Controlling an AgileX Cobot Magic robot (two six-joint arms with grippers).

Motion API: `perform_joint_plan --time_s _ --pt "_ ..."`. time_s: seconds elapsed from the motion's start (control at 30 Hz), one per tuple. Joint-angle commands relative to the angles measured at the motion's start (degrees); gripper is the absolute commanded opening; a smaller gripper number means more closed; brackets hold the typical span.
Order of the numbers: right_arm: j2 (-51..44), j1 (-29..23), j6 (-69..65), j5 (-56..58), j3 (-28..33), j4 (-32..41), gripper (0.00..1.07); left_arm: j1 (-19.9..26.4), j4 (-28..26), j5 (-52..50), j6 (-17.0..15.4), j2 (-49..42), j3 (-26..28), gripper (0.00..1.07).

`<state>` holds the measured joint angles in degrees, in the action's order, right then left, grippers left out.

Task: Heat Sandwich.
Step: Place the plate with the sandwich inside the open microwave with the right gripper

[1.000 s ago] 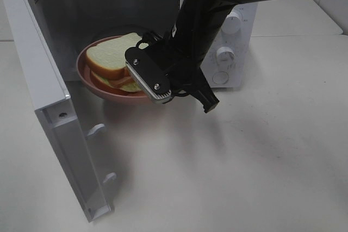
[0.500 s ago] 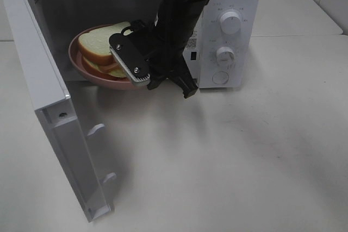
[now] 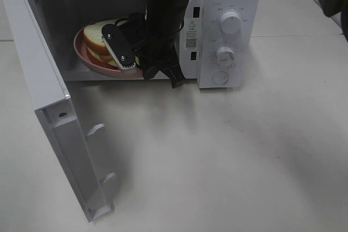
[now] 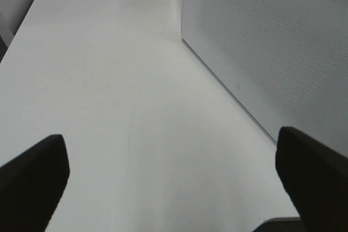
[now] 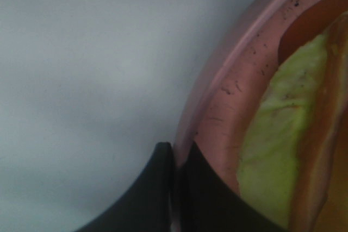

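Sandwich [image 3: 95, 37] lies on the pink plate [image 3: 80, 51] inside the open microwave [image 3: 223, 36], at about ten o'clock in the high view. Green leaf and reddish layers show at its near edge.

Right tool [image 5: 175, 158]: jaws together, pinched on the plate rim at roughly four o'clock of the plate, one jaw over the rim and one under. The arm comes in through the cavity mouth from two o'clock.

Left tool [image 4: 174, 183]: jaws wide apart, holding nothing, over bare worktop [image 3: 228, 150] beside the oven's perforated side wall.

Door [image 3: 49, 112] hangs fully open toward seven o'clock.

Risks, as judged:
- The plate's near rim sits close to the cavity's front lip. Let go here, it may foul the door on closing or rock on the sill.
- The grip is at one edge only. Any wrist tilt could slide the top slice or shed filling.
- A withdrawal before the jaws part cleanly would drag the plate back out.
- The arm nearly fills the opening, so its lower jaw or housing could catch the frame and jolt the oven.
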<state>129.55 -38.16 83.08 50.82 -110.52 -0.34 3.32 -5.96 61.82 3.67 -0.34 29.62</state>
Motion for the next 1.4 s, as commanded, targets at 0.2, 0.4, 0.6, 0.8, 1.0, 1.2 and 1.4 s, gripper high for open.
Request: perform_joint_plan --time_s 0.2,0.4,0.6,0.8,1.0,1.2,1.4 --pt "2.64 0.11 -4.70 -0.57 -4.93 -2.12 0.00 0.06 -0.46 -0.52 -0.34 -1.03 -0.11 0.98" --pt "5.96 0.11 -6.53 -0.40 -9.57 -2.69 0.00 0.06 -0.46 -0.52 -0.34 -1.03 -0.11 0.98" --pt "9.22 0.11 -8.14 -0.63 -13.98 -3.50 0.00 0.06 -0.46 -0.52 -0.34 -1.03 -0.11 0.98" --pt "10.37 0.11 -8.14 -1.83 -15.13 -3.72 0.00 0.06 -0.46 -0.52 -0.34 -1.03 -0.11 0.98" --pt "11.80 0.17 -8.14 -2.12 -16.62 -4.01 0.01 0.06 -0.46 -0.52 -0.34 -1.03 -0.11 0.98" --pt "12.49 0.17 -8.19 -3.61 -16.62 -3.55 0.03 0.06 -0.46 -0.52 -0.34 -1.03 -0.11 0.98" --pt "12.61 0.17 -11.34 -5.44 -16.62 -3.90 0.07 0.06 -0.34 -0.52 -0.34 -1.03 -0.11 0.98"
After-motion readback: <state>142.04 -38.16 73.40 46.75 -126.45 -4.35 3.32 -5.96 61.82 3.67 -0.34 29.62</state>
